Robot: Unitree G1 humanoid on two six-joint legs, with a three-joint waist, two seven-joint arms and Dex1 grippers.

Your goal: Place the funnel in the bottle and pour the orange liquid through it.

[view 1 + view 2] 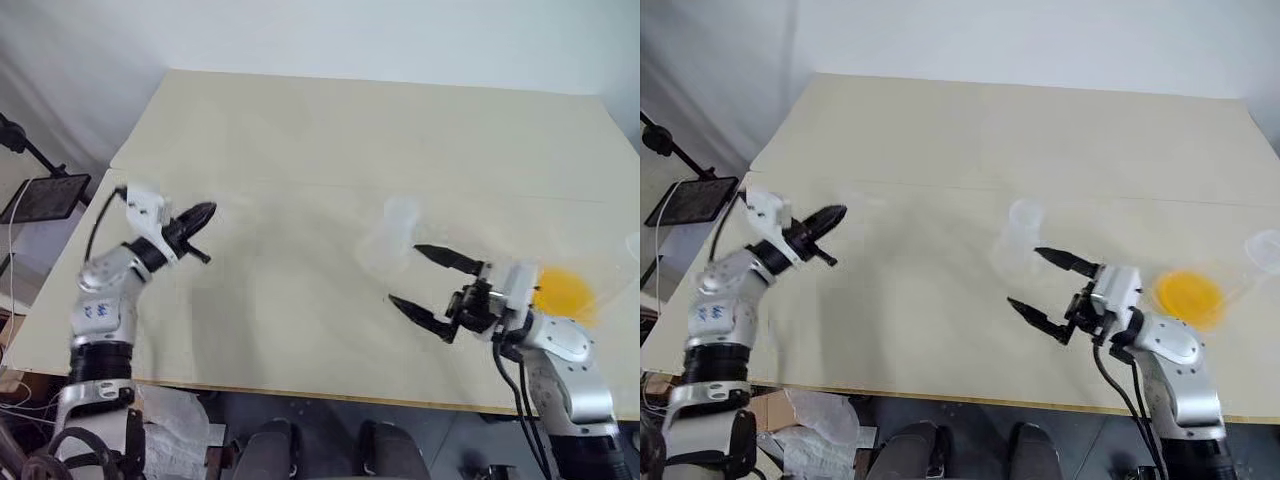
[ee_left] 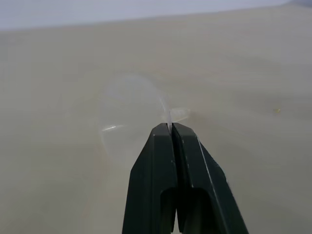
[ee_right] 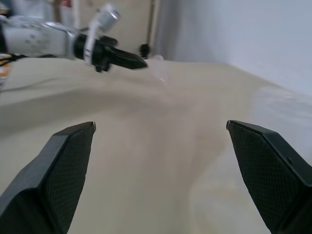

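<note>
Tan table [image 1: 330, 140]; left gripper [image 2: 171, 127] fingers pinch funnel [image 2: 131, 112] rim, mouth sideways | right gripper [image 1: 420, 275] fingers wide

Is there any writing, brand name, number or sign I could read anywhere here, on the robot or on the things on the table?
No text can be read.
Left arm: small blue marks on the white casing, too blurred to read.
Bottle, funnel held in the left gripper, and the flask with the orange liquid: clear, with no label visible.
Right gripper and table: no writing.
</note>
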